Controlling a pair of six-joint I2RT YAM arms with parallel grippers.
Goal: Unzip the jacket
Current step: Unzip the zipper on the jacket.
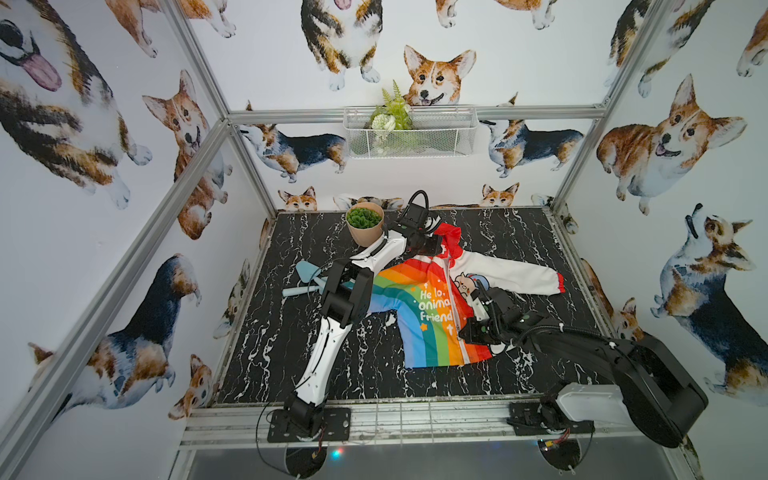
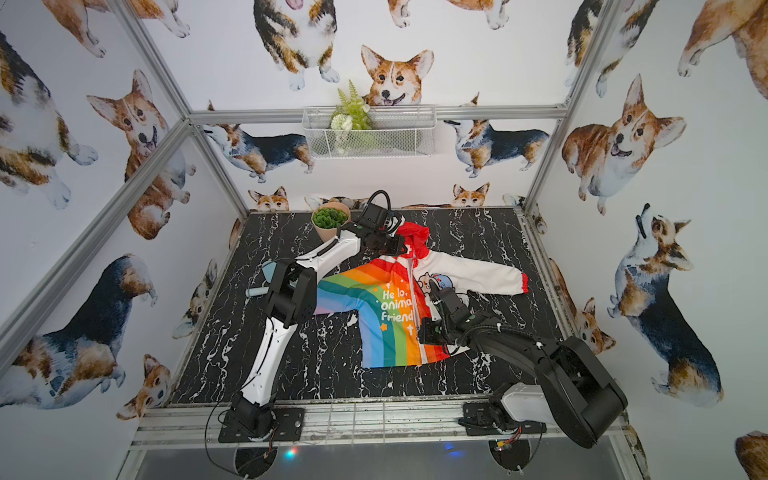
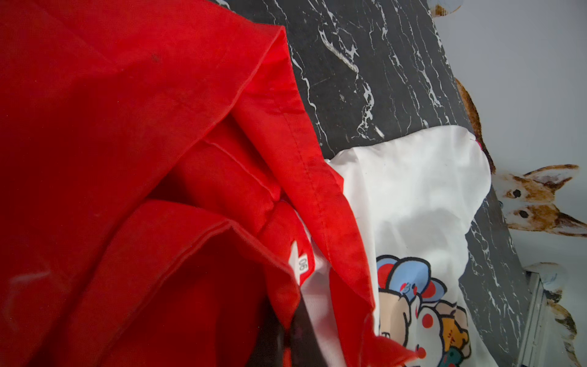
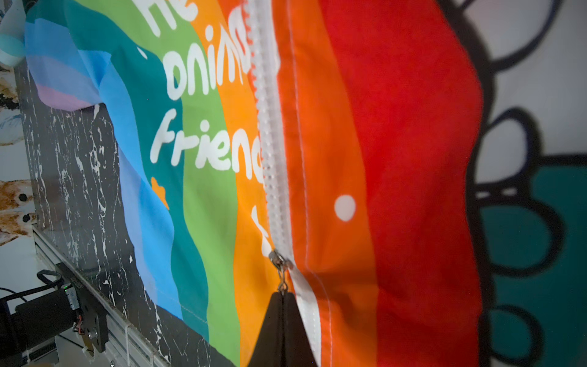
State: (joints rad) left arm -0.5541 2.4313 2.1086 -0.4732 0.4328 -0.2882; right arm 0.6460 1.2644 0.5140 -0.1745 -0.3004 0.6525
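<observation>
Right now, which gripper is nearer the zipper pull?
Right. The right gripper is shut on the zipper pull, low on the jacket front; the left gripper is at the opposite end, shut on the red hood.

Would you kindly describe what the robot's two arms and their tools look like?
The left arm has white shells with black joints and a looped black cable at its wrist. The right arm is mostly black, with one white shell near its base and a ribbed black hose along it. The right tool tapers to a black wedge.
</observation>
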